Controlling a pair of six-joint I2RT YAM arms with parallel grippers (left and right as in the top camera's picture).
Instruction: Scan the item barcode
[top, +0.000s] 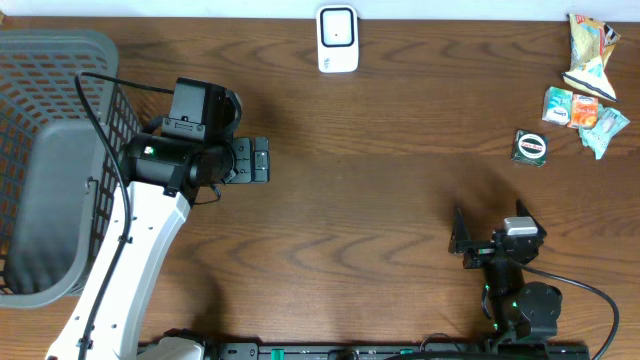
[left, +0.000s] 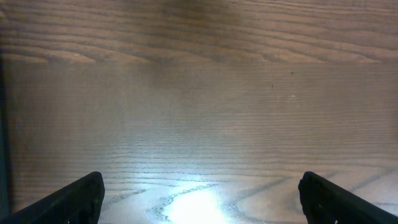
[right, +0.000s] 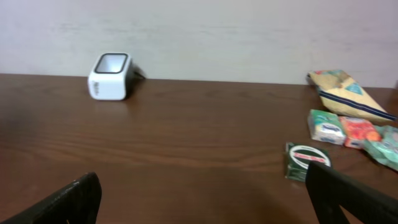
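dark wood-grain table (top: 380, 150), pale wall (right: 217, 31) behind; l claw (left: 202, 194) & r claw (right: 205, 194) released

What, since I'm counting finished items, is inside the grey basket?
In the grey basket only its bare floor shows; no items visible. The left arm covers its right edge, and its left side runs out of frame.

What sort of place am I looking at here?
Probably a mock shop checkout set up on a wooden table: a white barcode scanner, a pile of snack packets, and a grey plastic basket.
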